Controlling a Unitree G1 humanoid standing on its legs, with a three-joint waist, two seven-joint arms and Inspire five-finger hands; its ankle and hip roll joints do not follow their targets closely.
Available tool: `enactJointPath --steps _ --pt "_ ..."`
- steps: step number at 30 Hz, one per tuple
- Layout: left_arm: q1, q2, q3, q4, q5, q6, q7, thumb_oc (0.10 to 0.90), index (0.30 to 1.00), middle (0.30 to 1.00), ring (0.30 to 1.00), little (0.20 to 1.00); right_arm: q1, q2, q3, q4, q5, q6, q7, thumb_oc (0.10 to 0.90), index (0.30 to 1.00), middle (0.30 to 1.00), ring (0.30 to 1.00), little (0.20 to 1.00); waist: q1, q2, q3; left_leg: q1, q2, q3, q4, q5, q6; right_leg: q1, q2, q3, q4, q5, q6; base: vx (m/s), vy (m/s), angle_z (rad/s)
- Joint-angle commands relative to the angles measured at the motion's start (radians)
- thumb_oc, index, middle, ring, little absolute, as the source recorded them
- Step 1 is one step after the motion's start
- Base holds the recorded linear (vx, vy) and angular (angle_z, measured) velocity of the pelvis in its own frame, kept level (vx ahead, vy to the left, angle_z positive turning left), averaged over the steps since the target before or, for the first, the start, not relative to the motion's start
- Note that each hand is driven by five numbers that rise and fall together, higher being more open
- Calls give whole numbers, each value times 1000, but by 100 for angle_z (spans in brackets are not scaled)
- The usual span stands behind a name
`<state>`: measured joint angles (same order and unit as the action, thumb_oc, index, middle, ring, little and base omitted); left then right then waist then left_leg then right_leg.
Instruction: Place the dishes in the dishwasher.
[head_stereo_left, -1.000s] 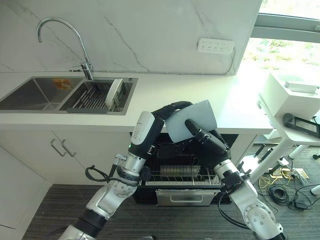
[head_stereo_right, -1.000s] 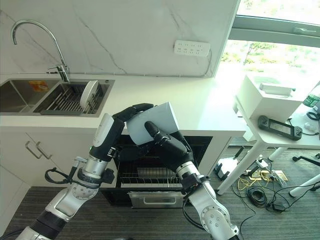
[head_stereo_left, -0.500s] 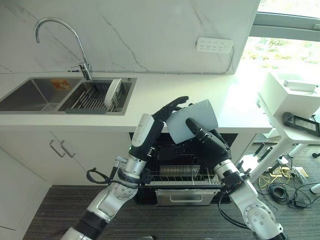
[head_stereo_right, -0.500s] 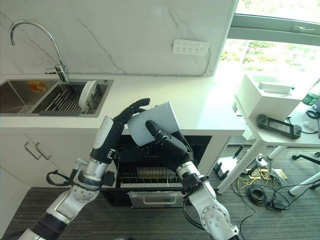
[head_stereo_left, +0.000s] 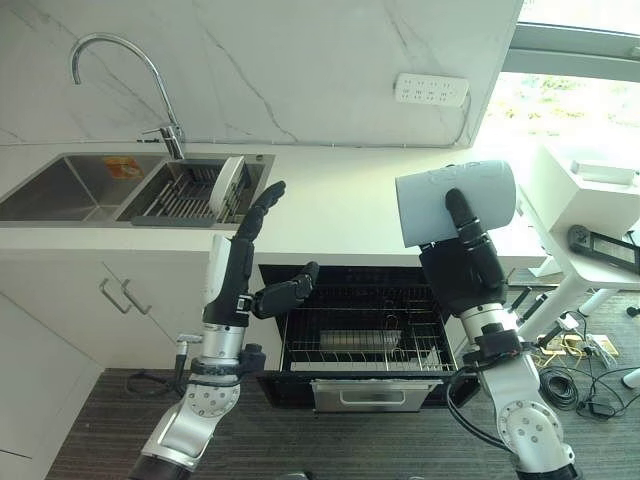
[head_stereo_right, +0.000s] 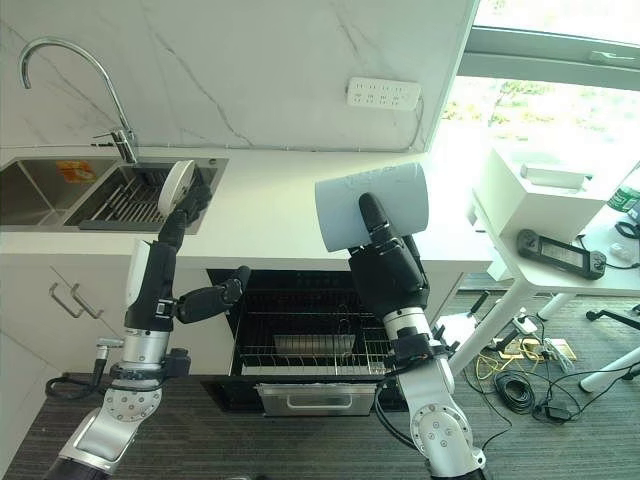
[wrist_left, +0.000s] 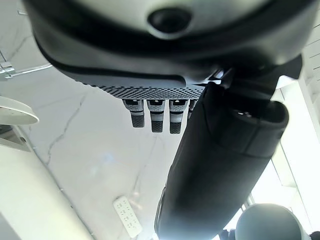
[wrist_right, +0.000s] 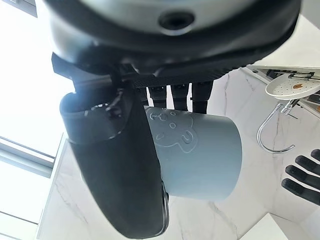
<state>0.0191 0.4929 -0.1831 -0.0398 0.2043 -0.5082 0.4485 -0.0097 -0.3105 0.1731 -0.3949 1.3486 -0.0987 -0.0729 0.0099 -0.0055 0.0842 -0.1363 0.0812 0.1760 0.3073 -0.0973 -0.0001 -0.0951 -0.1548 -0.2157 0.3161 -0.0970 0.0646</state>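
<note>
Your right hand (head_stereo_left: 462, 262) is raised above the front edge of the counter (head_stereo_left: 340, 215), with its thumb and fingers closed round a pale blue-grey cup (head_stereo_left: 455, 200). The cup lies on its side in that grip, its open mouth turned toward your left, and it touches nothing else. In the right wrist view you see the same cup (wrist_right: 200, 152) pinned between the thumb and the row of fingers.

Your left hand (head_stereo_left: 247, 245) is up near the front edge of the counter, just in front of the sink's right-hand basin (head_stereo_left: 196, 193). Its fingers are straight and spread wide, the thumb sticks out toward the right, and it holds nothing.

Below the counter the dishwasher (head_stereo_left: 365, 340) stands open, its wire rack (head_stereo_left: 362, 350) pulled forward between your two arms. A white plate (head_stereo_left: 228, 184) stands on edge in the drying rack inside the right-hand basin, near the basin's right edge, behind your left fingertips. The tap (head_stereo_left: 128, 80) arches over the sink at the counter's back edge.
</note>
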Motion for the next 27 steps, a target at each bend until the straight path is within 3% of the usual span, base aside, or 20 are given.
enactJointPath --steps 1,5,9,15,19,27 --pt "-81 17 52 -44 -17 -49 64 800 900 900 900 900 -146 50 -87 -129 11 -67 75 400 300 300 300 300 10 -8 -14 95 36 -26 -7 -187 -33 43 -11 -18 -16 -113 47 0 0 0" --pt "-67 16 83 -43 -76 -49 21 800 900 900 900 900 -133 47 -93 -124 -28 -61 76 400 300 300 300 300 9 -8 -15 95 35 -26 -7 -185 -34 43 -11 -16 -16 -114 46 0 0 0" --pt "-52 3 110 -66 -243 -36 -145 800 900 900 900 900 -97 38 -107 -116 -79 5 124 400 300 300 300 300 7 -6 -10 93 33 -28 -7 -182 -33 43 -12 -18 -16 -115 47 -1 2 3" --pt "-35 -9 128 -81 -391 74 -332 800 900 900 900 900 -75 29 -117 -95 -117 44 172 400 300 300 300 300 3 -8 3 93 31 -32 -7 -179 -32 41 -10 -17 -16 -111 50 -2 -5 2" --pt "-21 14 118 -123 -369 152 -438 800 900 900 900 900 -61 18 -130 -98 -133 45 194 400 300 300 300 300 -3 -2 13 90 31 -31 -7 -175 -31 37 -8 -13 -16 -109 52 -17 0 -1" --pt "-39 145 78 -152 -285 361 -626 800 900 900 900 900 -43 -29 -152 -89 -108 31 206 400 300 300 300 300 -23 20 25 88 35 -19 -7 -168 -31 30 -4 -6 -16 -103 59 -17 11 -1"
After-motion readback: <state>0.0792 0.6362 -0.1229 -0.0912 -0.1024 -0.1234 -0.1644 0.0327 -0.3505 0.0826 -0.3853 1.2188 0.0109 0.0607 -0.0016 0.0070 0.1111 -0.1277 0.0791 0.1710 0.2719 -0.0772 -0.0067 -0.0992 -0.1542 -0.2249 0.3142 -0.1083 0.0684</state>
